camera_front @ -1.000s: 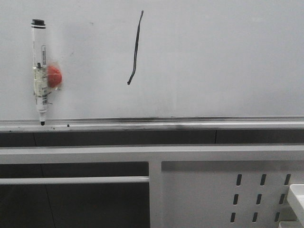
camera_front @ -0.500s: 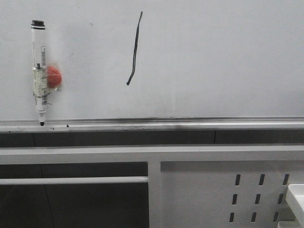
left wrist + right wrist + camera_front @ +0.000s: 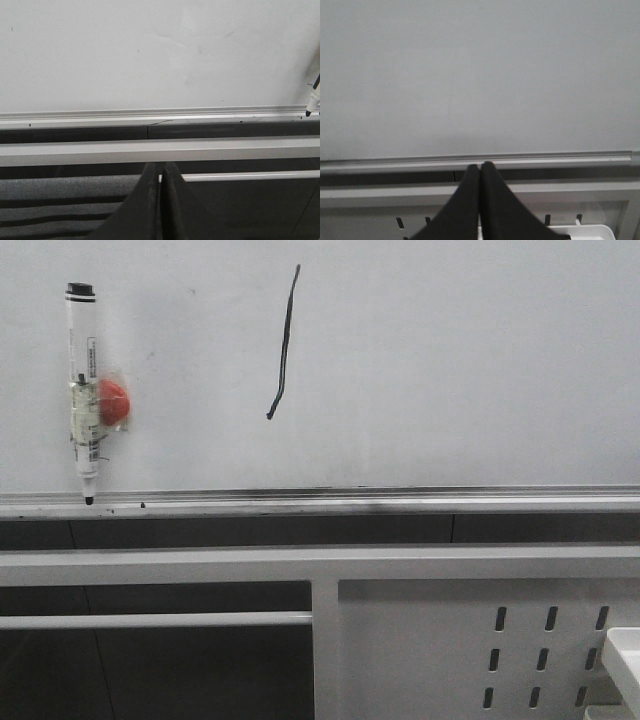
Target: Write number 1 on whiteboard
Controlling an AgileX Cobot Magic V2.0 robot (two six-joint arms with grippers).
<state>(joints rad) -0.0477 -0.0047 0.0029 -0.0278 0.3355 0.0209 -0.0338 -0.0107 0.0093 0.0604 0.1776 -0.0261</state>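
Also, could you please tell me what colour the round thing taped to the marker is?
Red-orange; the round thing beside the marker shows best in the front view.

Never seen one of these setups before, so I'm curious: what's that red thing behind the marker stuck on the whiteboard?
A round red piece sits between the marker and the whiteboard, wrapped in clear tape. It may be a magnet, but the marker's barrel covers part of it, so I cannot tell.

Each gripper (image 3: 160,177) (image 3: 480,172) has 2 matte black, tapered fingers.
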